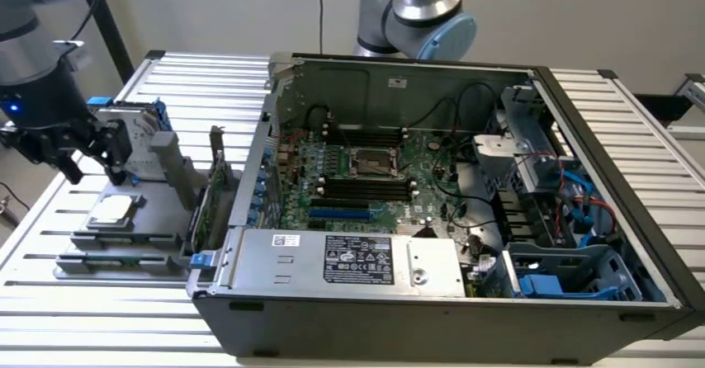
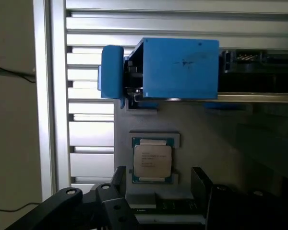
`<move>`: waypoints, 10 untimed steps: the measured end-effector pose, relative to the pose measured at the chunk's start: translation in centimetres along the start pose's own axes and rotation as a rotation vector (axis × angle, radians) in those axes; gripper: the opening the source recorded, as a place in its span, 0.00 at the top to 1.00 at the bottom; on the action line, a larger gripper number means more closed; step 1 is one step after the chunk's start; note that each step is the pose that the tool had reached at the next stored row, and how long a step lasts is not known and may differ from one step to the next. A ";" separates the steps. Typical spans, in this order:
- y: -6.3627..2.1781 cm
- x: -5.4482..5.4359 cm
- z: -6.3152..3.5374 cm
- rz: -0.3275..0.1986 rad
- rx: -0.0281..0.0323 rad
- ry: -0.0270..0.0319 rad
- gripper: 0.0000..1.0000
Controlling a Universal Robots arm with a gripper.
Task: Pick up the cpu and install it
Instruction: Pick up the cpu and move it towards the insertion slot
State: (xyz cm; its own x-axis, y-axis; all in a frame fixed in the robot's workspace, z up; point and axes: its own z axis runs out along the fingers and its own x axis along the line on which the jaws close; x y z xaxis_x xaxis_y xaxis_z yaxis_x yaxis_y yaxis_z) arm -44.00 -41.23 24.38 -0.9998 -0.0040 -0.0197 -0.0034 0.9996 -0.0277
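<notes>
one cpu [image 1: 114,209] lies flat in its grey holder [image 1: 82,240] on the worktop [image 1: 111,318], just below the released, empty jaws, at about five o'clock from them in the exterior view.

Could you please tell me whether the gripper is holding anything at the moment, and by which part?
Nothing is held: the gripper is open and hangs above the cpu, which lies untouched in its grey holder.
</notes>
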 end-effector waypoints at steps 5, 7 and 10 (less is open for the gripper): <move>0.02 0.0 0.39 -0.007 -0.0028 0.0065 0.35; 0.02 0.0 0.66 -0.012 -0.0032 0.0081 0.35; 0.01 0.0 1.20 -0.022 -0.0036 0.0091 0.35</move>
State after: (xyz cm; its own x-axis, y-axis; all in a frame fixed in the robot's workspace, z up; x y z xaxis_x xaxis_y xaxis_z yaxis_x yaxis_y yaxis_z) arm -44.00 -41.26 23.18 -0.9996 -0.0255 -0.0100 -0.0253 0.9994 -0.0245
